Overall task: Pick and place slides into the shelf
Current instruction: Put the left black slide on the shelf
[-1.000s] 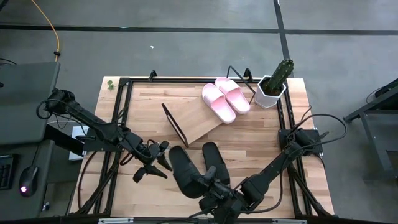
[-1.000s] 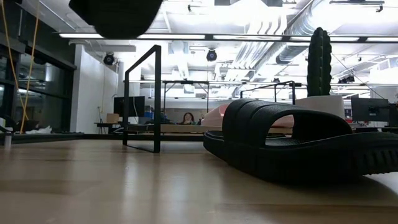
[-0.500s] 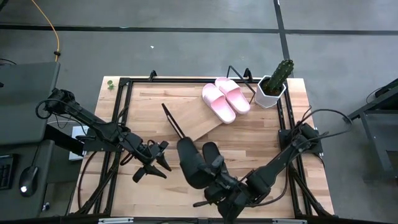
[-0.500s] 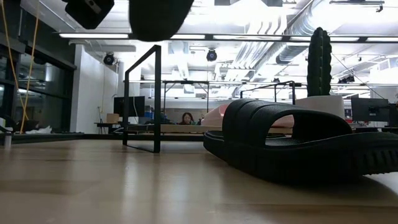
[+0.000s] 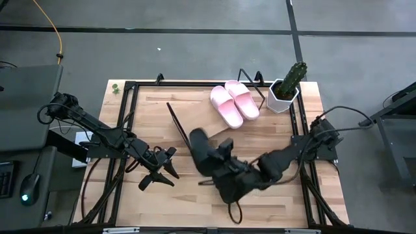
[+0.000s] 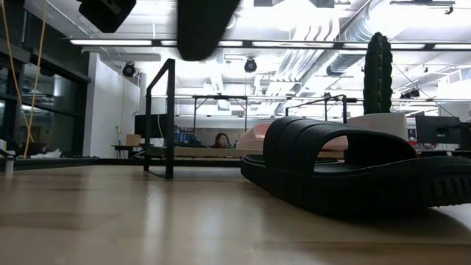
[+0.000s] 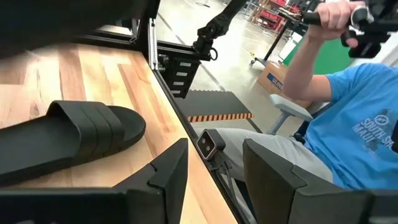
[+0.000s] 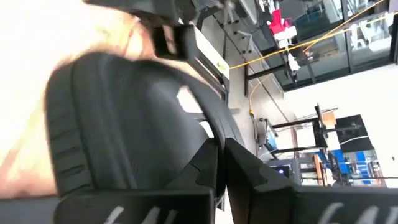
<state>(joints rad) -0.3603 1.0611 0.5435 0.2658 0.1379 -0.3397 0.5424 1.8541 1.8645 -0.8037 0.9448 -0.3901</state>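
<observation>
My right gripper (image 5: 218, 168) is shut on a black slide (image 5: 201, 151), carried above the table just near of the shelf (image 5: 203, 122), a slanted light-wood board on a black wire frame. In the low view the held slide (image 6: 206, 26) hangs high above the table. Two pale pink slides (image 5: 234, 104) lie soles down, side by side, on the shelf's right part. The second black slide (image 6: 353, 169) rests sole down on the table (image 5: 162, 104); my left wrist view shows this slide (image 7: 68, 140) too. My left gripper (image 5: 162, 170) waits open at the table's left near part. My right gripper pinches the black slide between its two fingers (image 8: 208, 165) at an edge (image 8: 214, 134) beside the ribbed strap (image 8: 74, 118); whether sole or strap edge, I cannot tell. The slide is lifted clear of the table, reaching from the fingers toward the far left.
A cactus in a white pot (image 5: 286, 88) stands at the table's far right corner, right of the shelf. A black rail frame (image 5: 127, 117) runs around the tabletop. A person in a blue shirt (image 7: 348, 118) sits beyond the table's edge.
My right gripper has carried the black slide from the table's near edge toward the far edge, up to the shelf, turning it on the way. The shelf's black wire frame has shifted a little toward the left. The other black slide has stayed put.
</observation>
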